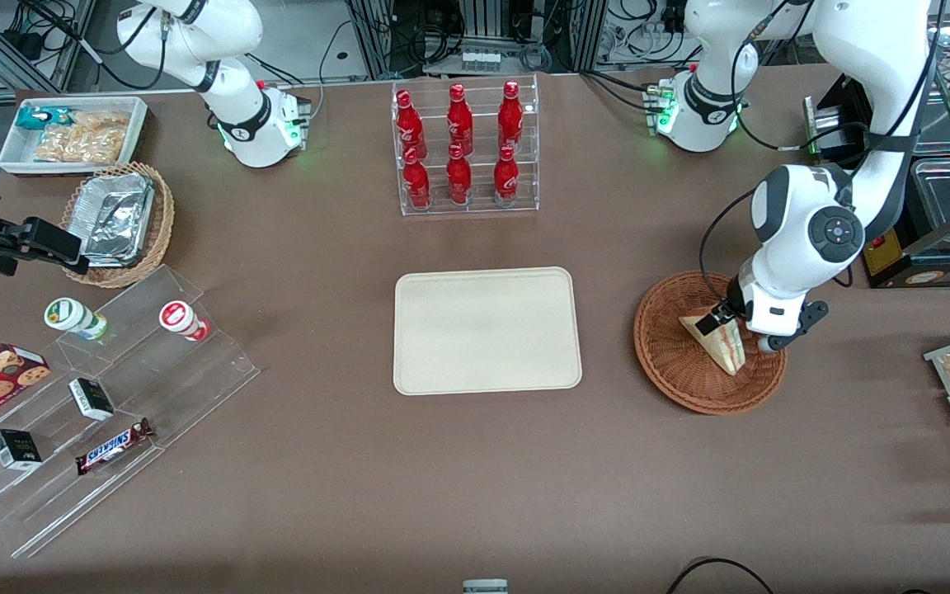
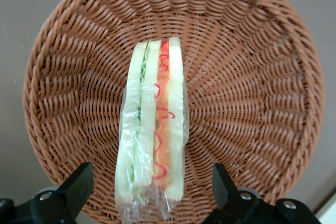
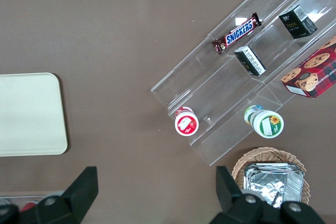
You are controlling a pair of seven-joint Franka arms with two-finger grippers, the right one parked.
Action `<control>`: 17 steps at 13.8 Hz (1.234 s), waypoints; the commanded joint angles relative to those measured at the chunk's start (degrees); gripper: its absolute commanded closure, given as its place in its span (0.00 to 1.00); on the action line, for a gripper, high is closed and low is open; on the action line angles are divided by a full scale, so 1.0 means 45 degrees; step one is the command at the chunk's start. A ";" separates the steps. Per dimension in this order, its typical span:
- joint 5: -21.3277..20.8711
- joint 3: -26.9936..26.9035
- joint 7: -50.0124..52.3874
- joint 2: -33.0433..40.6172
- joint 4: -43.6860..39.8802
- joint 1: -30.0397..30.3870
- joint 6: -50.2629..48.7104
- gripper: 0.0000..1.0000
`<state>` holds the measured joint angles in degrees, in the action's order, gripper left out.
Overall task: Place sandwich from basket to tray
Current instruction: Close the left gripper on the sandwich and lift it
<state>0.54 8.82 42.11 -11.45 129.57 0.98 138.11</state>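
Brown tabletop w/ left gripper (image 2: pixel 149 192) spread wide above wrapped triangular sandwich (image 2: pixel 152 135) in reddish-brown wicker basket (image 2: pixel 252 77), pre-grasp imo, next needs lowering and closing, then lift to cream rectangular tray (image 1: pixel 487 330).

This is a robotics lab staged as a small snack shop. The left arm's gripper (image 1: pixel 740 330) hangs low over a round reddish-brown wicker basket (image 1: pixel 673 363) on a broad brown-covered table (image 1: pixel 475 478). Farther from the front camera than the gripper stand white arm bases with green lights (image 1: pixel 693 115), backed by tangled black cables (image 1: pixel 648 33) and metal racking. Toward the parked arm's end lie shop goods: a clear acrylic rack of red bottles (image 1: pixel 465 148), a clear stepped acrylic display (image 1: pixel 104 412) carrying a Snickers bar (image 1: pixel 114 446), and a white bin of bagged snacks (image 1: pixel 71 136).
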 commanded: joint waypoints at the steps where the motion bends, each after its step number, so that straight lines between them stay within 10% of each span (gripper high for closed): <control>1: 0.0096 -0.0027 0.0252 -0.0288 0.0054 0.0037 0.0478 0.01; 3: 0.0096 -0.0027 0.0388 -0.0464 0.0053 0.0056 0.0499 0.24; 5: 0.0096 -0.0027 0.0311 -0.0484 0.0015 0.0057 0.0305 0.84; 17: -0.0041 0.0364 -0.4533 -0.0053 -0.3926 -0.1190 -0.4965 0.95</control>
<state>0.44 10.47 22.28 -10.63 116.86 -1.49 120.65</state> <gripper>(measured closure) 0.855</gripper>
